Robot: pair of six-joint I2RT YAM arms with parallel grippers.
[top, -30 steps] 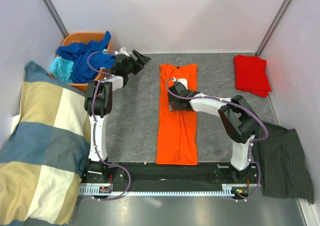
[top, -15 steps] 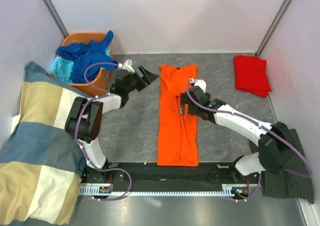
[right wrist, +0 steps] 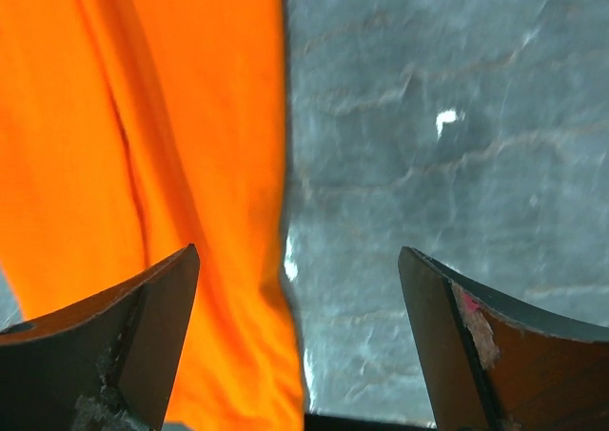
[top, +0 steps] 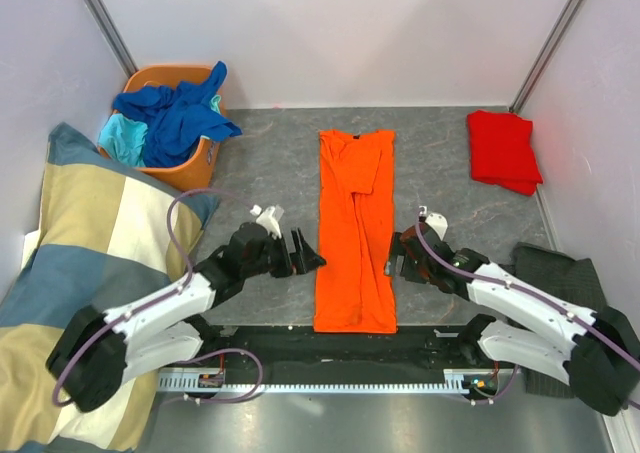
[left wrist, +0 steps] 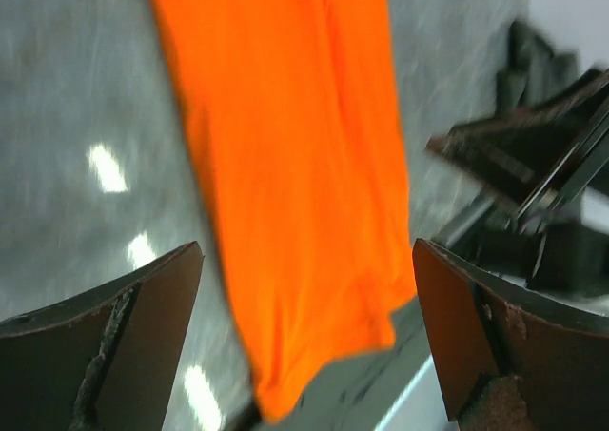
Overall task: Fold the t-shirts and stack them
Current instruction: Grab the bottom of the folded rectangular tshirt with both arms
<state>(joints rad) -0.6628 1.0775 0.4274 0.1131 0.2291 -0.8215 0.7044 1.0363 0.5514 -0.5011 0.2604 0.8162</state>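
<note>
Two grippers are working at the near end of the orange t-shirt [top: 355, 228], which is lying in the middle of the grey table [top: 260, 173], folded lengthwise into a long narrow strip with its collar pointing away from the arms.

The left gripper [top: 308, 253] is hovering just beside the strip's left edge. Its jaws are standing wide apart and are holding nothing. In the left wrist view the orange cloth is running between the two fingers [left wrist: 124, 326], with its near hem in sight.

The right gripper [top: 392, 258] is hovering at the strip's right edge, jaws likewise spread wide and empty. In the right wrist view that edge of the shirt is falling between the fingers [right wrist: 114, 336], with bare table on the other side.

Containers: one orange basket [top: 165, 69] is standing well to the far left of the orange t-shirt. It is holding a crumpled royal blue t-shirt [top: 175, 118], which is spilling over the rim, and a turquoise t-shirt [top: 122, 138] bunched at the basket's left side.

One red t-shirt [top: 503, 150] is lying folded to the far right of the orange t-shirt, well apart from it.

A checked blanket [top: 80, 273] is lying to its left, and a dark pinstriped cloth [top: 570, 318] to its near right.
</note>
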